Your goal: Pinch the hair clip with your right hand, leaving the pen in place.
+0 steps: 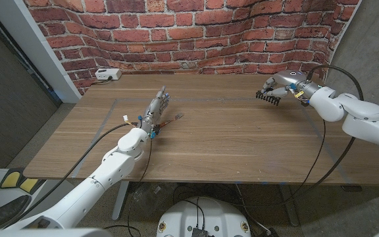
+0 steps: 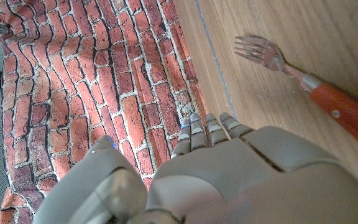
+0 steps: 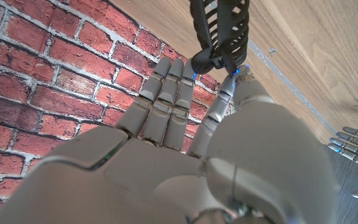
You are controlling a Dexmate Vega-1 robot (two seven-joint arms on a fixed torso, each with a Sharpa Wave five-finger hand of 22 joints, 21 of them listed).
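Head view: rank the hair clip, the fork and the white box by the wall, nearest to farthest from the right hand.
1. Black hair clip, pinched at the right hand.
2. Orange-handled fork, mid-table beside the left hand.
3. White box, far left corner by the brick wall.

fork (image 1: 170, 120) orange handle, on table (image 1: 242, 141) | white box (image 1: 108, 74) at far-left corner | brick wall (image 1: 196, 33) behind

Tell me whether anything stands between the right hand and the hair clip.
Nothing visible does. The right hand already has the black hair clip pinched at its fingertips, above the table. The fork lies far off, beside the left hand.
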